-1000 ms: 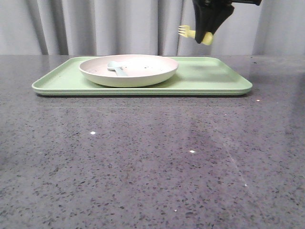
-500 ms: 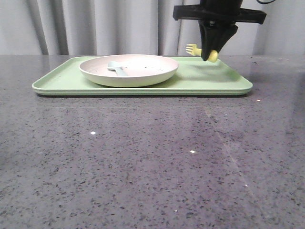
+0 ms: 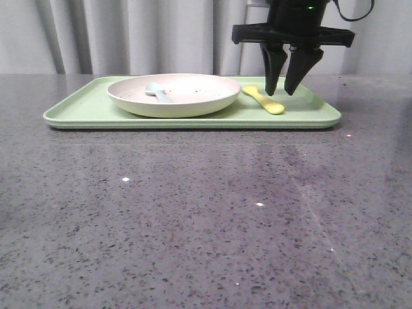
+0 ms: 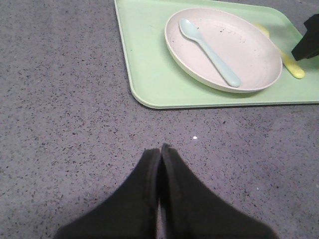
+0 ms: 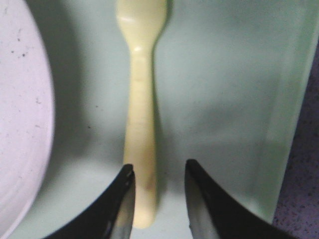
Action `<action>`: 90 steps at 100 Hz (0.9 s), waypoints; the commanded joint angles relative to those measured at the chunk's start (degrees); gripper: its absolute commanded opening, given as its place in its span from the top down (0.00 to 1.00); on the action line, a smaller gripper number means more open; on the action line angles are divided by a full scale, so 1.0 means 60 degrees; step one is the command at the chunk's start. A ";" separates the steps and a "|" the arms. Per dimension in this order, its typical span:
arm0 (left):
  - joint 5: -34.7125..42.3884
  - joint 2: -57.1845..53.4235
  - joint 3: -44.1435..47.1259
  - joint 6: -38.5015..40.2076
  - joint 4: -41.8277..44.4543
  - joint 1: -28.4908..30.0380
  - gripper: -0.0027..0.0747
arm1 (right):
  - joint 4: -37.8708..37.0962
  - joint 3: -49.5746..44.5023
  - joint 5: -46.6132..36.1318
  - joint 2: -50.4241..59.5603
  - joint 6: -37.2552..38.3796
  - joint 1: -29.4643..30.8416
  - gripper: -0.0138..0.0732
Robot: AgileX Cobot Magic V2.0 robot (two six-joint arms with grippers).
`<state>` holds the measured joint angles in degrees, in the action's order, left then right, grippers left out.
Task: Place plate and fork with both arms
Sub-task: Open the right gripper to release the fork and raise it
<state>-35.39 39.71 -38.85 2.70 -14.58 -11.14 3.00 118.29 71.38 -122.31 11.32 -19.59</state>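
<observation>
Showing the release of the fork (image 3: pixel 263 99): half a second earlier the yellow utensil hung clamped in the right gripper (image 3: pixel 284 90) above the tray (image 3: pixel 84 106); it now lies flat on the light-green tray, just beside the plate (image 3: pixel 174 94) on its right-hand side in the front view, with the right jaws spread apart and holding nothing. The wrist view of that arm confirms the state: the fork (image 5: pixel 140 114) lies lengthwise on the tray surface, its handle end between the two dark fingers (image 5: pixel 122 204), which stand clear on either side. Whether the fingertips hang just above the tray or brush it cannot be settled from these views; they appear to be slightly raised.

The plate rests on the left half of the tray, with a pale blue spoon (image 4: pixel 209 52) lying inside it. The left gripper (image 4: pixel 160 154) hovers over the bare desk (image 3: pixel 193 219) well short of the tray, its jaws pressed together with nothing between them; it does not appear in the front view.

Interpretation: both task objects now sit on the tray, plate and fork side by side and apparently not touching, so the placing stage looks essentially complete. What remains is likely only a vertical retreat of the right arm, taken straight up so that the opened fingers do not nudge the light fork out of position.
</observation>
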 commanded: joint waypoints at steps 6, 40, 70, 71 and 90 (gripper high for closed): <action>0.0654 -0.0037 -0.0259 0.0065 -0.0132 0.0012 0.99 | -0.0012 0.0248 0.0594 0.0644 -0.0019 0.0049 0.49; 0.0654 -0.0037 -0.0259 0.0065 -0.0132 0.0012 0.99 | -0.0003 0.0248 0.0745 0.1135 -0.0019 0.0049 0.49; 0.0708 -0.0037 -0.0259 0.0065 -0.0132 0.0012 0.99 | 0.0000 -0.0120 0.0879 0.2134 -0.0019 0.0049 0.49; 0.0708 -0.0037 -0.0259 0.0065 -0.0132 0.0012 0.99 | 0.0000 -0.0162 0.0879 0.2169 -0.0019 0.0049 0.49; 0.0733 -0.0037 -0.0259 0.0065 -0.0132 0.0012 0.99 | 0.0000 -0.1110 0.0542 0.3193 -0.0019 0.0049 0.49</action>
<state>-35.39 39.71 -38.85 2.70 -14.58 -11.14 3.14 112.66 71.38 -109.15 11.32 -19.59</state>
